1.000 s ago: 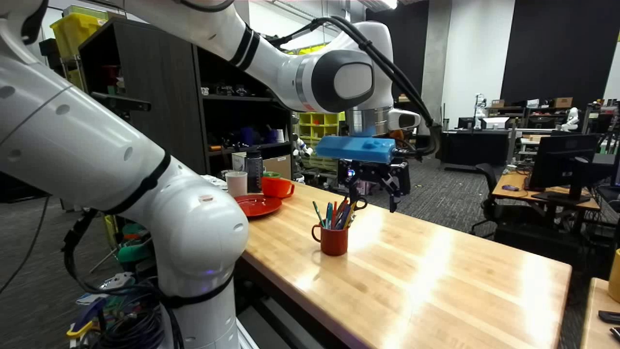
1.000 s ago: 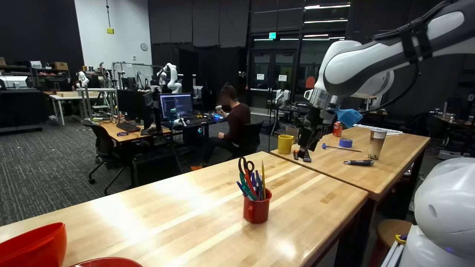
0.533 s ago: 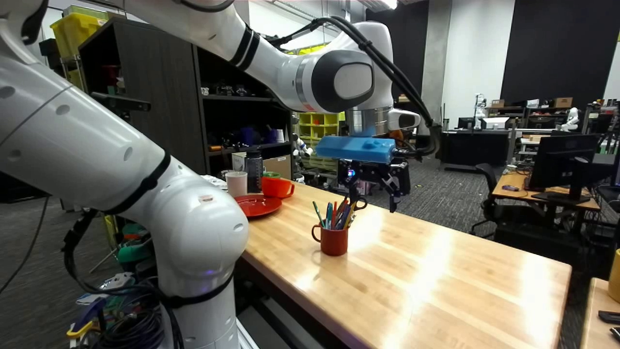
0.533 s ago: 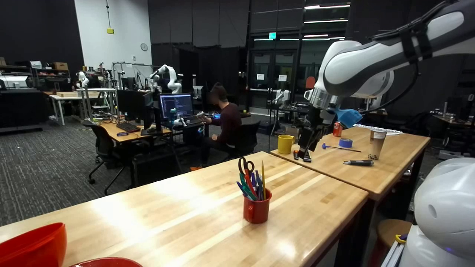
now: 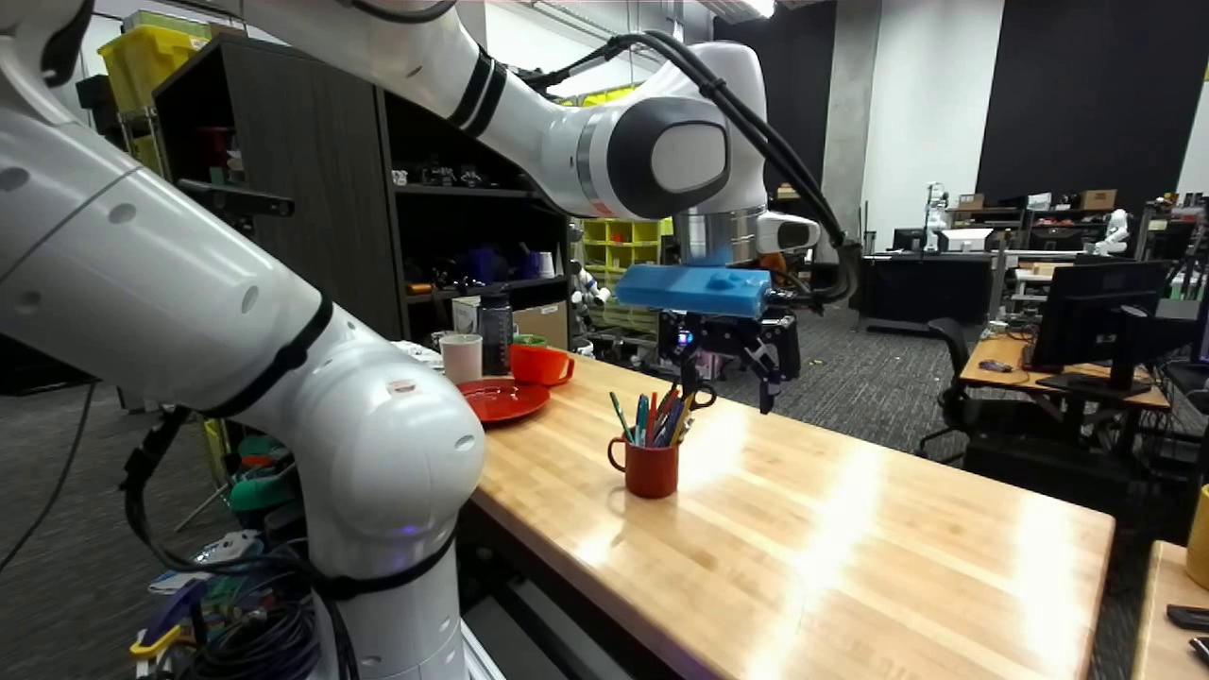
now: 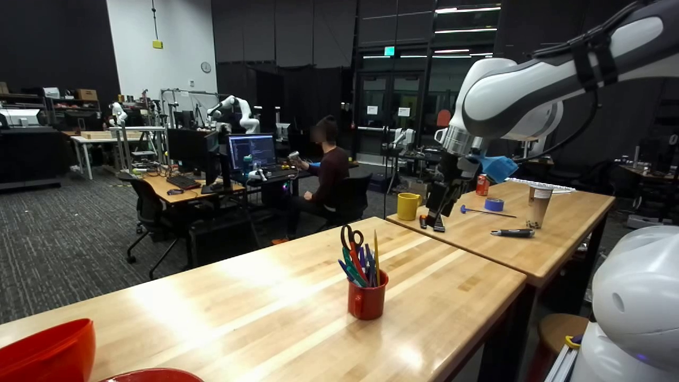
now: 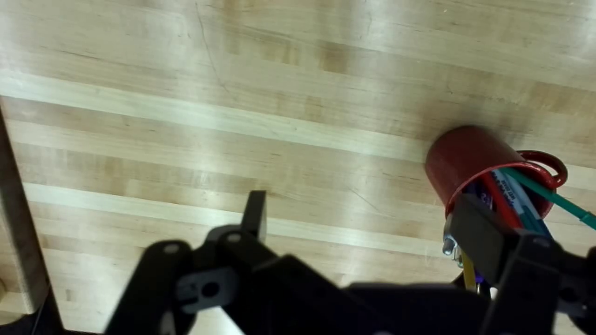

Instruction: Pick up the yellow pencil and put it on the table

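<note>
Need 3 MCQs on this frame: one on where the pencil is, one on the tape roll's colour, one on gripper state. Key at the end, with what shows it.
1. Where is the yellow pencil?
A) On the red plate
B) In the red mug
C) In the yellow mug

2. What colour is the tape roll?
A) Green
B) White
C) Blue

3. What state is the gripper in?
A) Open, holding nothing
B) Shut on the yellow pencil
C) Shut, holding nothing

Key:
1: B, an exterior view shows it sticking up past the rim of the red mug.
2: C, its blue side shows in an exterior view.
3: A, the wrist view shows the fingers wide apart, with only the table showing between them.
</note>
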